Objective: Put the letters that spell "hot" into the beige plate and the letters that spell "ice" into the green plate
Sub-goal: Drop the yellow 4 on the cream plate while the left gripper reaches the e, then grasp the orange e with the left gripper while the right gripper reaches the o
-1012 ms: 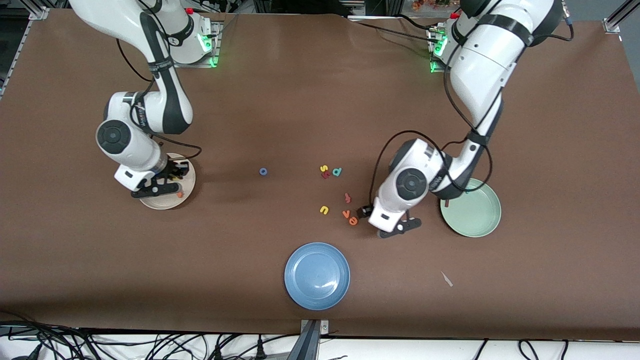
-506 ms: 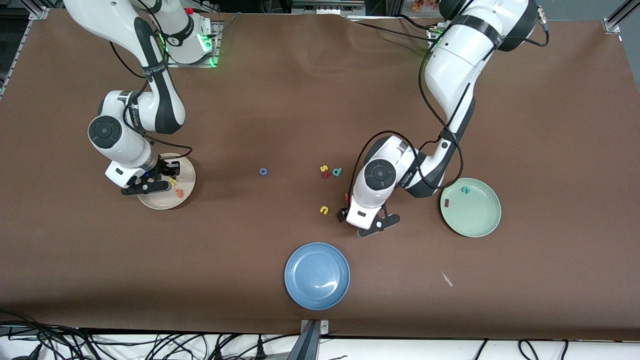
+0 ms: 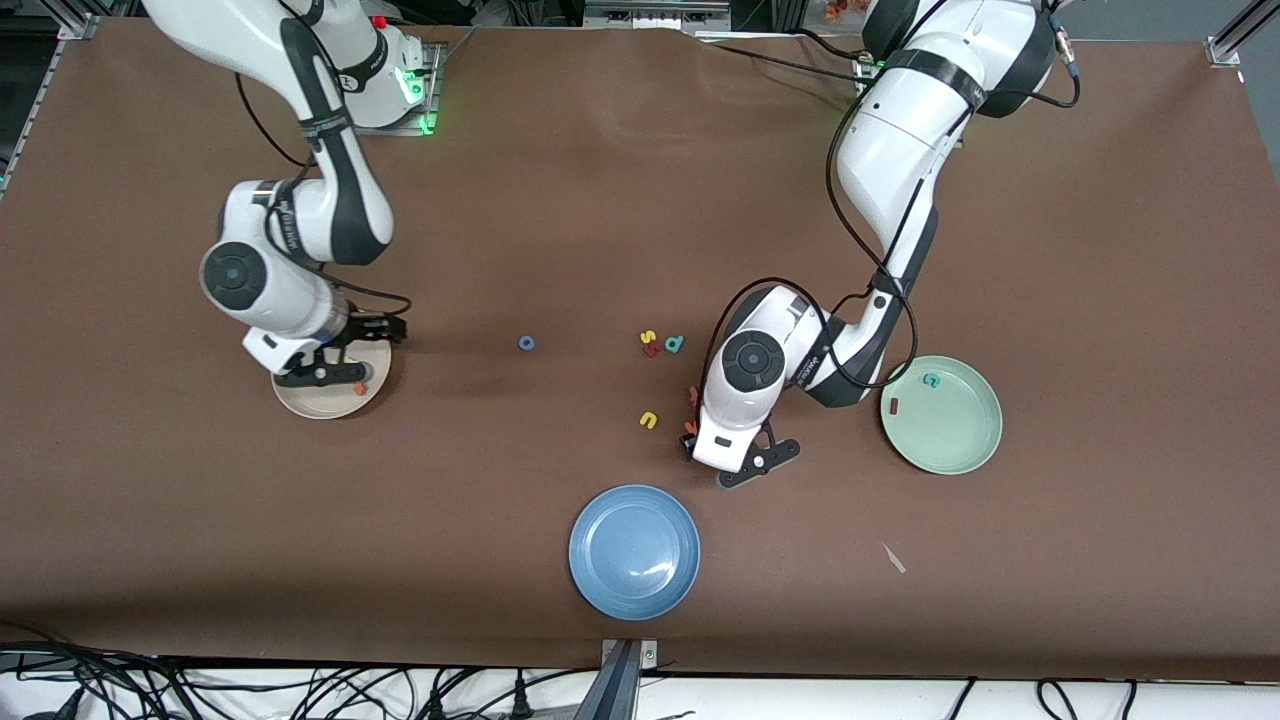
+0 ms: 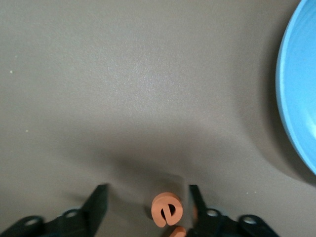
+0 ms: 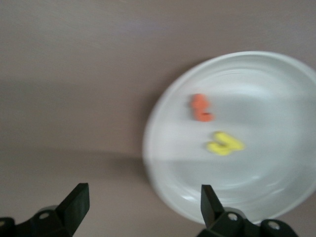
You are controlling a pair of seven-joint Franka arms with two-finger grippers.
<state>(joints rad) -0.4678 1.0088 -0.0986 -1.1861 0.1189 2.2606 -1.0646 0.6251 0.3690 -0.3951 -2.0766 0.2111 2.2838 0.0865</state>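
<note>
My left gripper [image 4: 147, 202] is down at the table between the green plate [image 3: 960, 450] and the yellow "u" [image 3: 648, 420]. Its jaws stand open around the orange "e" [image 4: 167, 210], which lies close to one finger. The teal "c" [image 3: 932, 380] and dark red "i" [image 3: 893, 406] lie in the green plate. My right gripper [image 5: 142, 202] is open and empty at the rim of the beige plate [image 5: 276, 79]. That plate holds the orange "t" [image 5: 201, 108] and yellow "h" [image 5: 224, 143]. The blue "o" [image 3: 526, 343] lies on the table between the two arms.
A blue plate [image 3: 634, 550] sits nearest the front camera, close to my left gripper [image 3: 692, 440]. A yellow "s" [image 3: 648, 337], teal "d" [image 3: 675, 344] and other small orange letters [image 3: 692, 395] lie around the left hand.
My right gripper opened and left the yellow "h" in the beige plate. My left arm swung from beside the green plate to the orange letters, and its jaws narrowed around the "e".
</note>
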